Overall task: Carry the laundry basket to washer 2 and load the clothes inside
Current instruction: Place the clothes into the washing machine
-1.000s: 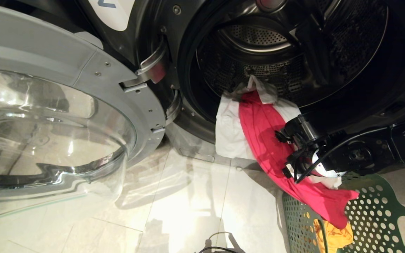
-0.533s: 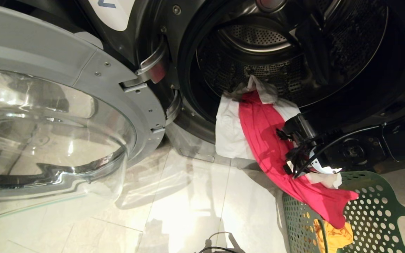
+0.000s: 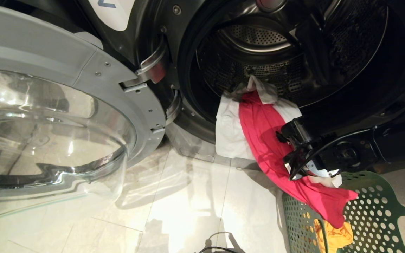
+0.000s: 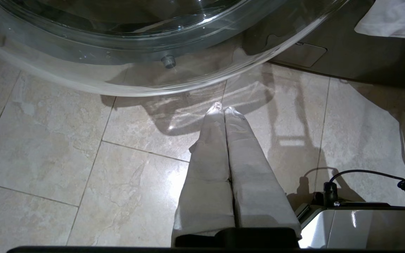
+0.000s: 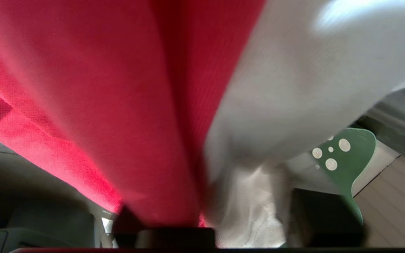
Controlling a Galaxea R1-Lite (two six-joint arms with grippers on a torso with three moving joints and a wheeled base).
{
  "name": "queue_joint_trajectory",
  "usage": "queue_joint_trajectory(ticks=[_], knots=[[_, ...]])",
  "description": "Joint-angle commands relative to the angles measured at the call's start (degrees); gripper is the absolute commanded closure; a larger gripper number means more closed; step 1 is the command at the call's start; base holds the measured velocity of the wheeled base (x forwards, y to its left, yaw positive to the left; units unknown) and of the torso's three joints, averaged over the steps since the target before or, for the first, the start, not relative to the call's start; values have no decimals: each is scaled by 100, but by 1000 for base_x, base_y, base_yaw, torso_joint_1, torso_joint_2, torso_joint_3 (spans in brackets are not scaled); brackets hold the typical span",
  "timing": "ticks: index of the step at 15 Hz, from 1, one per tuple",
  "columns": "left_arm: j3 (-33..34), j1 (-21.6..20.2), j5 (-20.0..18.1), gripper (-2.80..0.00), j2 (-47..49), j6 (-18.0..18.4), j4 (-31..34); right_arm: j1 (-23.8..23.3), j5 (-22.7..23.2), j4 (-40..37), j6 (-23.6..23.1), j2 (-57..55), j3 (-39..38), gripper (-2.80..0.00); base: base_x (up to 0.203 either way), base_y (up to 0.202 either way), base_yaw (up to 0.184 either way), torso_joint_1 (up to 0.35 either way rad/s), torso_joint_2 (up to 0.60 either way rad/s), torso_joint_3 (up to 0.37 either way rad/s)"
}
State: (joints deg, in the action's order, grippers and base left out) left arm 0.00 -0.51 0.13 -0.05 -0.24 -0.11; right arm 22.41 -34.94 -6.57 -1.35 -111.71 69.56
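Two garments of the clothes [image 3: 258,130] — white and pink-red — drape from the open drum of washer 2 [image 3: 294,63] down into the laundry basket [image 3: 374,214] at near right, a yellow-orange one inside it; right claw [image 3: 294,165] pinches the pink and white cloth above the basket; left claw [image 4: 223,109] hangs closed and empty over the floor [image 4: 65,168].

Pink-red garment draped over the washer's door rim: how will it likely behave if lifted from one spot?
The pink-red garment is probably floppy: it drapes from the drum over the rim down to the laundry basket, so its ends would likely trail. It may drag the white garment beneath it. It looks thin, likely light.
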Motion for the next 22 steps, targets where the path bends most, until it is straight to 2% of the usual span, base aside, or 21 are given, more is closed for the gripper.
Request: queue_joint_trajectory(ticks=[1,5,9,11,17,19,22], knots=[[0,-2,-4,0,5,-2,-7,16,-13,-320,-25,160,68,0,0,0,0,0,0,0],[0,-2,4,0,5,-2,2,172,30,-1767,-29,465,982,0,0,0,0,0,0,0],[0,-2,0,0,5,-2,-7,660,53,-3306,-147,878,1673,0,0,0,0,0,0,0],[0,-2,1,0,5,-2,-1,928,71,-3592,-130,878,2075,0,0,0,0,0,0,0],[0,-2,4,0,5,-2,-2,1469,-45,-3566,319,103,3824,0,0,0,0,0,0,0],[0,-2,-4,0,5,-2,-6,1527,-546,-3139,420,-259,4189,0,0,0,0,0,0,0],[0,-2,4,0,5,-2,-1,1535,-1727,-1781,428,-655,4231,0,0,0,0,0,0,0]])
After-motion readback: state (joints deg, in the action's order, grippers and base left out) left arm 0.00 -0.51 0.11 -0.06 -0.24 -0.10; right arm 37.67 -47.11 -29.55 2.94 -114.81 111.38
